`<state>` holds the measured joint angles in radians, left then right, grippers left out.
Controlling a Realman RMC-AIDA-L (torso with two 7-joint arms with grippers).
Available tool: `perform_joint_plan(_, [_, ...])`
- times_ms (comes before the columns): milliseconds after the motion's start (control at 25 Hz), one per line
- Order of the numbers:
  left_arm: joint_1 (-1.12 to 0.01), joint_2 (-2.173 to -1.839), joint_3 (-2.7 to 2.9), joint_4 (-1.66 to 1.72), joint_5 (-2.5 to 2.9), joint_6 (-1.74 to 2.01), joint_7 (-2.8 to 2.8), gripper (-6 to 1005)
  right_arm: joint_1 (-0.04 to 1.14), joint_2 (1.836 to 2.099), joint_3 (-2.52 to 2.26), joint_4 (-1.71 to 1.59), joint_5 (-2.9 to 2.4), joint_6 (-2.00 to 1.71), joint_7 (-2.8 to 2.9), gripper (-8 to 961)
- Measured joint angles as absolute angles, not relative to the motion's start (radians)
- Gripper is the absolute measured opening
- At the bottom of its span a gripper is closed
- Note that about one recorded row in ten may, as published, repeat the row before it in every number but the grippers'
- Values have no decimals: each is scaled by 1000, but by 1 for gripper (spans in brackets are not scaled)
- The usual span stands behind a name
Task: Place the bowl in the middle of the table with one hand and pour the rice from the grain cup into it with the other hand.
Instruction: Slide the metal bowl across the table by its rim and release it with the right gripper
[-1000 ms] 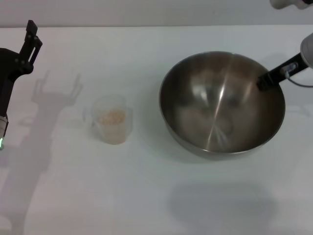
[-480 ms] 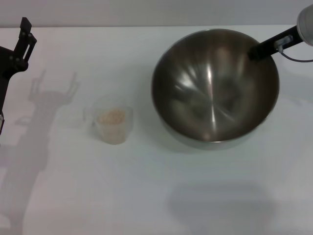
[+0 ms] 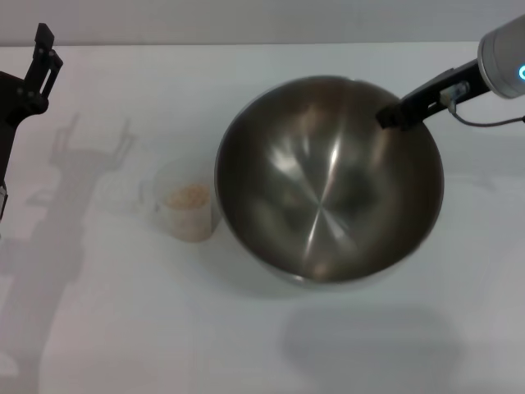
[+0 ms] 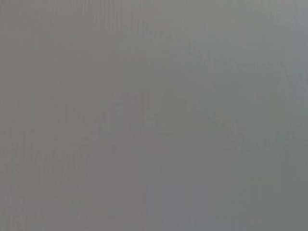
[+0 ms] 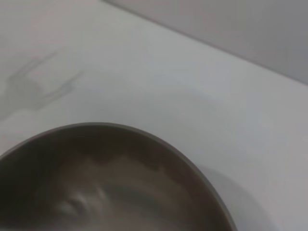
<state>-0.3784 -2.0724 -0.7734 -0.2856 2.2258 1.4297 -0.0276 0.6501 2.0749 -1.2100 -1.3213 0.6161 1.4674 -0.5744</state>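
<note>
The steel bowl (image 3: 328, 185) hangs tilted above the white table (image 3: 123, 328), empty inside. My right gripper (image 3: 392, 116) is shut on its far right rim. The bowl's rim also shows in the right wrist view (image 5: 144, 139). The frosted grain cup (image 3: 185, 215) stands on the table just left of the bowl, with the bowl's left edge close over its side. Beige rice (image 3: 188, 196) lies in the cup. My left gripper (image 3: 44, 51) is raised at the far left, well away from the cup; its forked shadow on the table shows the fingers apart. The left wrist view shows only plain grey.
A shadow (image 3: 369, 345) falls on the near part of the table. The left arm's shadow (image 3: 57, 205) lies across the table left of the cup. The table's far edge (image 3: 205, 43) meets a grey wall.
My right gripper has carried the bowl left and nearer, so that it now reaches the cup's side. The left gripper has shifted slightly up and left. The cup has not moved.
</note>
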Motion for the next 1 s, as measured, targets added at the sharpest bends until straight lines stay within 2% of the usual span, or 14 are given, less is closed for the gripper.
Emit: perform_joint_plan(1000, [-378,-2073,-773,-287,2230,1431,-26,768,702,2076,-1210,-1069,666,1479,-691,6])
